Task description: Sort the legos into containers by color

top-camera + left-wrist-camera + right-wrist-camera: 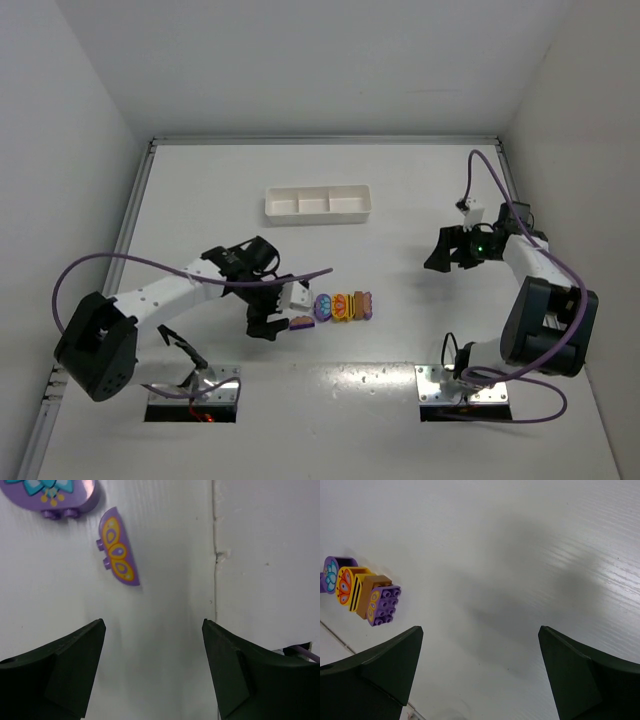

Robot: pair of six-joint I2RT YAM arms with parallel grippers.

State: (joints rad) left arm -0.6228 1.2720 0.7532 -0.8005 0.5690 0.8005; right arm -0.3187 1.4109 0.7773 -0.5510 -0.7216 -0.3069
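Purple half-round brick [119, 547] — glossy, studded

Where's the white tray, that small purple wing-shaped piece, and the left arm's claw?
white tray [318, 214]: top view, on its near wall.
purple wing-shaped piece [119, 547]: left wrist view, on its patterned face.
left gripper [153, 630]: left wrist view, midway between its open fingertips.
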